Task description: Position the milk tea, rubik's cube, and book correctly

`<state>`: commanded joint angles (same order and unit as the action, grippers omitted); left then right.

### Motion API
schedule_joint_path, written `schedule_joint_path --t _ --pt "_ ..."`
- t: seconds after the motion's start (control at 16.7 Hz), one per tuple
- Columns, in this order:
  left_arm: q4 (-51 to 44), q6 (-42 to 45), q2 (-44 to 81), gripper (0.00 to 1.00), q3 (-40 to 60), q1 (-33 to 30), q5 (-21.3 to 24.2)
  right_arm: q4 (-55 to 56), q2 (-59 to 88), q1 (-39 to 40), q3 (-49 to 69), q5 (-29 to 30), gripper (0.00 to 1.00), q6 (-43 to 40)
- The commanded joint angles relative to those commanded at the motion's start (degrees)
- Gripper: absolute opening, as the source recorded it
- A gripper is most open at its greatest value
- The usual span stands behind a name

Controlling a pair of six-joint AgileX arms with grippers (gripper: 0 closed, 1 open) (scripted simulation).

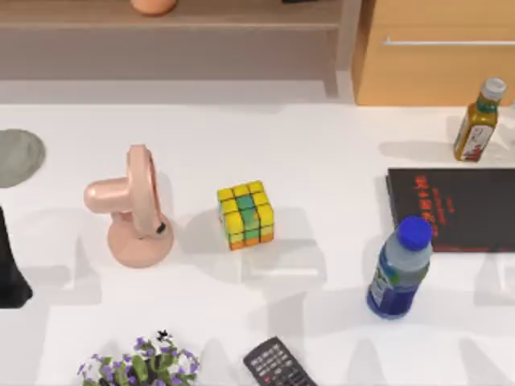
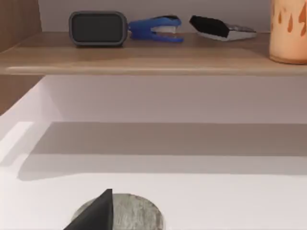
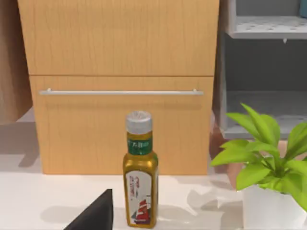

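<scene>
- The milk tea (image 1: pixel 153 6) stood on the wooden shelf (image 1: pixel 241 16) at the back of the table (image 1: pixel 322 273), its peach-orange base just in sight at the top view's upper edge.
- In the left wrist view the same cup (image 2: pixel 288 31) stood upright at one end of the shelf board, apart from a black-and-silver stapler (image 2: pixel 218 28), a blue stapler (image 2: pixel 154 28) and a small dark grey box (image 2: pixel 98 28).
- The rubik's cube (image 1: pixel 245 214) sat on the table near its middle, just right of the pink fan (image 1: pixel 131 207) and apart from it.
- The book (image 1: pixel 467 211) lay flat at the table's right edge, black cover with red characters facing up.
- A blue-capped bottle (image 1: pixel 400 269) stood just in front of the book's left end; whether they touched I could not tell.
- An olive-yellow bottle with a white cap (image 1: pixel 478 121) stood behind the book, in front of a wooden drawer cabinet (image 1: pixel 434 52).
- A black remote (image 1: pixel 278 366) and a pot of purple flowers (image 1: pixel 138 366) lay along the table's front edge.
- A grey round pad (image 1: pixel 18 157) lay at the table's left edge.
- The left arm (image 1: pixel 10 265) showed as a dark shape at the table's left edge; how its jaws stood I could not tell.
- The right wrist view faced the olive-yellow bottle, the cabinet and a green potted plant (image 3: pixel 268 167); the state of the right arm's jaws I could not tell either.
</scene>
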<state>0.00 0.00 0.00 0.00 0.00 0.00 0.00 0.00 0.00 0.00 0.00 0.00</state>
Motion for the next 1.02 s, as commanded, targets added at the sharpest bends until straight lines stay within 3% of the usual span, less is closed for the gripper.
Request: schedule_joint_path --t 0.24,0.48,1.02 --pt "1.3 0.0 1.8 1.0 1.6 -0.6 -0.4 0.0 0.0 0.0 0.0 0.0 1.0 0.0" --pt "7.8 0.0 12.8 1.0 9.6 -3.6 -2.8 0.0 0.0 0.0 0.0 0.0 1.0 0.0" --pt "29.2 0.0 67.0 1.0 36.5 -13.6 -11.7 0.0 0.0 0.0 0.0 0.0 1.0 0.0"
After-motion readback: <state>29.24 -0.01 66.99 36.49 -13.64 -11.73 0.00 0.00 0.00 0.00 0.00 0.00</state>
